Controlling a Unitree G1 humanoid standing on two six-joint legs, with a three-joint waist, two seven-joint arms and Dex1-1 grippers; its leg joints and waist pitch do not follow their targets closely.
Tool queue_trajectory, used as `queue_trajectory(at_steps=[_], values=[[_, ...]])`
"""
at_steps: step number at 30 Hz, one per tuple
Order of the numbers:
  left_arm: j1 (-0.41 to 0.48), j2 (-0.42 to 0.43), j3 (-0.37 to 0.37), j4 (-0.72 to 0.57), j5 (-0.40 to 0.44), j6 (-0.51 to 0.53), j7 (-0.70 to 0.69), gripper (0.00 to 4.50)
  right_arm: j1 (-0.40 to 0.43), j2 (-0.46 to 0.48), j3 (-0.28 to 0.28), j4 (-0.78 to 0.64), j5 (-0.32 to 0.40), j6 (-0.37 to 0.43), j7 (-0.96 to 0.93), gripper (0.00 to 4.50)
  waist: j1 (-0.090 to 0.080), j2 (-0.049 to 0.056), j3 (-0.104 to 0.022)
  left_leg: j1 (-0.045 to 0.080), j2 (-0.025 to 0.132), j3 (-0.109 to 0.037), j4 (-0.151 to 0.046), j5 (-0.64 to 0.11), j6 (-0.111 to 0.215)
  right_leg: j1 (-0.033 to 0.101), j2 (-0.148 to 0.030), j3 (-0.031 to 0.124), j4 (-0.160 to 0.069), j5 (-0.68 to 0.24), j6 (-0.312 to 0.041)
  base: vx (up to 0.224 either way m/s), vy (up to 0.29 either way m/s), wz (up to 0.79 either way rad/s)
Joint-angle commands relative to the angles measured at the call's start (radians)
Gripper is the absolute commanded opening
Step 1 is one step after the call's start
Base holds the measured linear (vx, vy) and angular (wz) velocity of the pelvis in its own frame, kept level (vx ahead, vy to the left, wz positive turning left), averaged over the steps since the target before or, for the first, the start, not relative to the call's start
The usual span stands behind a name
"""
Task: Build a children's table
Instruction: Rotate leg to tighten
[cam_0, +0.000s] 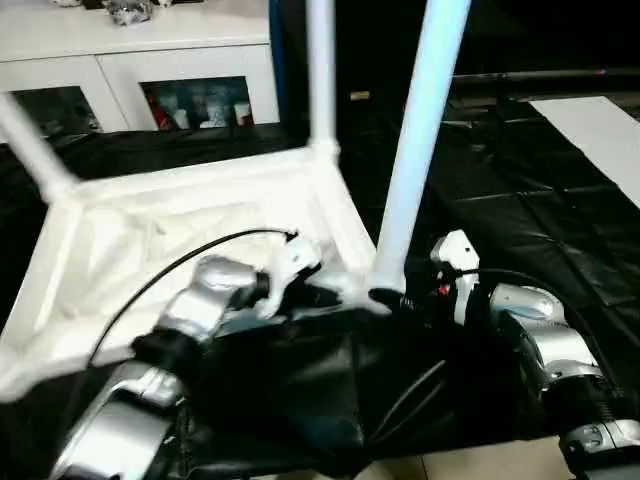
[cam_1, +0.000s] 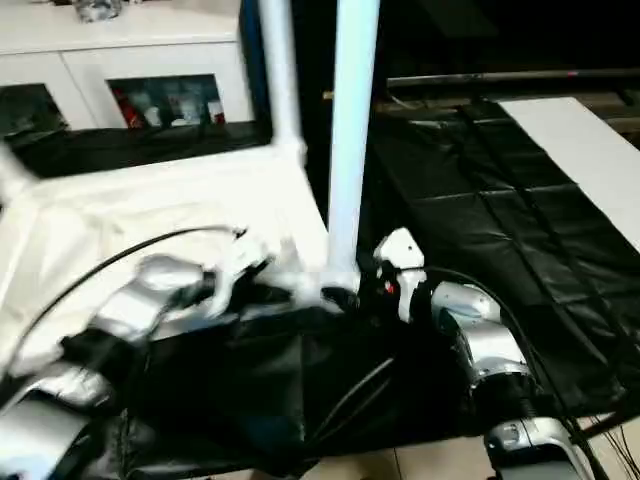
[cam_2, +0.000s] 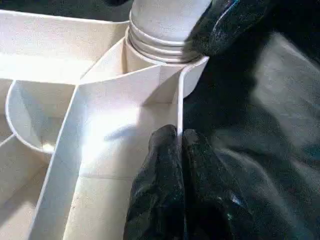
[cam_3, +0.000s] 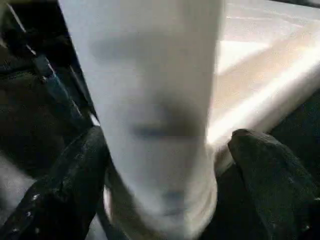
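Three legs stand up from the upturned table top (cam_0: 180, 240), which lies ribs-up on a black sheet (cam_0: 520, 230), in front of a white cabinet (cam_0: 130, 60); one leg at the far left corner (cam_0: 35, 150), one at the far right corner (cam_0: 320, 70), one at the near right corner (cam_0: 420, 130); the near left corner is partly cut off by the left edge of the view, so a fourth leg cannot be confirmed.

Step in hand, by judgement: seating the near right leg in its corner socket (cam_2: 165, 55); its ringed foot sits in the socket mouth, rings visible above the rim, so it may not be fully home.

Left gripper (cam_2: 180, 137): fingers pressed together, nipping the thin side wall of the table top just beside that socket; it appears to steady the top.

Right gripper (cam_3: 167, 155): jaws wide, one finger (cam_3: 75, 185) on either side of the leg's foot; a gap shows at the far finger, so no firm hold can be claimed.

Next move, by judgement: close on the leg and press or twist it down while the top is held; otherwise fetch any remaining leg.
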Motion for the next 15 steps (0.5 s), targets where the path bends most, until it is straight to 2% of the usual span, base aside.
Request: queue_trajectory(at_steps=[1, 4, 6, 9, 15], values=[[0.031, -0.005, -0.032, -0.005, -0.016, 0.005, -0.052, 0.0, -0.004, -0.008, 0.006, -0.029, 0.016, 0.01, 0.015, 4.04, 0.001, -0.022, -0.056, 0.0, 0.04, -0.003, -0.058, -0.048, 0.132, 0.048, -0.075, 0.041, -0.065, -0.043, -0.256, 0.0, 0.0, 0.0], [0.031, -0.003, -0.024, -0.003, -0.015, 0.005, -0.05, 0.0, 0.0, -0.012, 0.03, -0.037, 0.012, 0.027, 0.032, 4.04, 0.004, -0.024, -0.057, -0.002, 0.038, -0.003, -0.056, -0.017, 0.143, 0.049, -0.074, 0.04, -0.058, 0.03, -0.269, 0.0, 0.0, 0.0], [0.028, -0.002, -0.018, 0.006, -0.011, -0.002, -0.047, 0.0, 0.007, -0.014, 0.049, -0.038, -0.001, 0.031, 0.046, 3.89, 0.005, -0.025, -0.056, -0.003, 0.036, -0.003, -0.056, -0.022, 0.141, 0.051, -0.075, 0.039, -0.059, 0.021, -0.266, 0.0, 0.0, 0.0], [0.029, 0.002, -0.018, 0.001, -0.013, 0.001, -0.052, 0.0, 0.015, -0.011, 0.046, -0.041, -0.007, 0.036, 0.056, 3.59, 0.006, -0.025, -0.055, -0.003, 0.036, -0.003, -0.058, -0.043, 0.127, 0.051, -0.077, 0.04, -0.064, -0.028, -0.254, 0.0, 0.0, 0.0], [0.038, 0.01, -0.018, -0.02, -0.018, 0.012, -0.063, 0.0, 0.025, -0.014, 0.043, -0.05, -0.004, 0.045, 0.062, 3.15, 0.005, -0.024, -0.057, -0.003, 0.036, -0.004, -0.056, -0.022, 0.126, 0.052, -0.074, 0.04, -0.06, 0.002, -0.254, 0.0, 0.0, 0.0]])
